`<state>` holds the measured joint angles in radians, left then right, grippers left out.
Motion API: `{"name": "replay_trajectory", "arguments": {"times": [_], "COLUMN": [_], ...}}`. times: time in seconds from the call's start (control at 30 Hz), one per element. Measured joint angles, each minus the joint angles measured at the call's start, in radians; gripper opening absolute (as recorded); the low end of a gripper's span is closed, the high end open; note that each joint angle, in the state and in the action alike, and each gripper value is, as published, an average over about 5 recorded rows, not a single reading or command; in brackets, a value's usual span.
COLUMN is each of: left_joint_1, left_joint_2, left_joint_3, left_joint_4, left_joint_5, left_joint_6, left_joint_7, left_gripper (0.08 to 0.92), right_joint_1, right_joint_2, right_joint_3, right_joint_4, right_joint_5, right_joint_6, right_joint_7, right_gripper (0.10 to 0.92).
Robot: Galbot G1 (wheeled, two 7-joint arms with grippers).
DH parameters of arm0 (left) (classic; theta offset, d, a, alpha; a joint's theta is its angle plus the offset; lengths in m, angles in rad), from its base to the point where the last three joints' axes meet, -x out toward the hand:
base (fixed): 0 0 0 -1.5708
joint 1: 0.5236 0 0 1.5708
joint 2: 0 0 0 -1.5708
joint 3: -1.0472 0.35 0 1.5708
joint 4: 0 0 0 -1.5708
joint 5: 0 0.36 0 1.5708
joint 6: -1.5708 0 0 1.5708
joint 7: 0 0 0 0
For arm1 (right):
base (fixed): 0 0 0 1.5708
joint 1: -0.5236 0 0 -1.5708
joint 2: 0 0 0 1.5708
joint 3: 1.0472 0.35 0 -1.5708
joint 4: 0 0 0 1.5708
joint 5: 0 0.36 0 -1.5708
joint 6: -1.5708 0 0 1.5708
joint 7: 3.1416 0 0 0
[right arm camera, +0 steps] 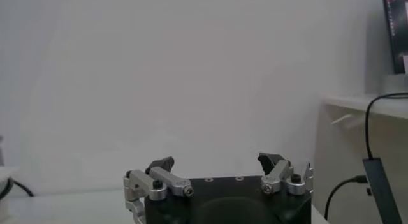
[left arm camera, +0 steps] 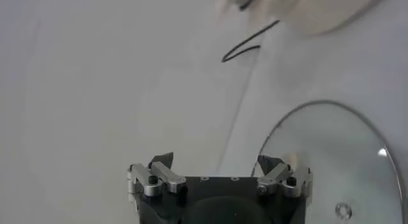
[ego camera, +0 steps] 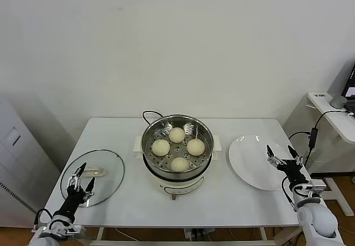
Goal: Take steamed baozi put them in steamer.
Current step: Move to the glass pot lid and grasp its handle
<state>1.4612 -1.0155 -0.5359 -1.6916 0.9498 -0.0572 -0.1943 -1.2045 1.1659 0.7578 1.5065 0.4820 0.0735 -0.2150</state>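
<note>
Baozi [ego camera: 176, 134] in steamer [ego camera: 206, 128], unmarked, no readable writing

Four baozi [ego camera: 176, 134] – one steamer [ego camera: 205, 131], one plate [ego camera: 249, 163], one lid [ego camera: 108, 174]

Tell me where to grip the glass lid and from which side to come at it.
Grip the cream handle at the centre of the glass lid, coming straight down from above. The lid lies flat on the table, so its thin rim gives little to pinch, while the handle seems to stand proud. The left gripper, open beside it, looks best placed.
</note>
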Motion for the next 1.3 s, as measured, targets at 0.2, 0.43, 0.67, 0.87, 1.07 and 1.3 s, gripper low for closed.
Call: {"name": "replay_trajectory", "arguments": {"times": [0.2,0.43,0.67,0.87,1.07,1.3], "left_joint_1": [-0.051,-0.118,-0.179,-0.227,-0.26,-0.268], "left_joint_2": [-0.014,-0.02,-0.021,-0.024,-0.027,-0.03], "left_joint_3": [-0.009,-0.005,0.006,0.015,0.025,0.031], "left_joint_4": [0.069,0.156,0.236,0.292,0.325,0.33], "left_joint_5": [0.144,0.242,0.292,0.313,0.315,0.298], "left_joint_6": [-0.036,-0.063,-0.08,-0.087,-0.09,-0.105], "left_joint_7": [-0.029,-0.053,-0.065,-0.072,-0.071,-0.06], "left_gripper": [0.823,0.823,0.823,0.823,0.792,0.576], "right_joint_1": [-0.002,0.001,0.01,0.015,0.022,0.029], "right_joint_2": [0.018,0.029,0.034,0.035,0.034,0.033], "right_joint_3": [0.001,0.003,0.0,-0.001,0.003,0.004], "right_joint_4": [-0.015,-0.032,-0.046,-0.06,-0.074,-0.082], "right_joint_5": [-0.021,-0.04,-0.056,-0.067,-0.074,-0.076], "right_joint_6": [0.009,0.013,0.014,0.017,0.019,0.018], "right_joint_7": [-0.012,-0.021,-0.025,-0.031,-0.034,-0.034], "right_gripper": [0.823,0.823,0.823,0.823,0.823,0.823]}}
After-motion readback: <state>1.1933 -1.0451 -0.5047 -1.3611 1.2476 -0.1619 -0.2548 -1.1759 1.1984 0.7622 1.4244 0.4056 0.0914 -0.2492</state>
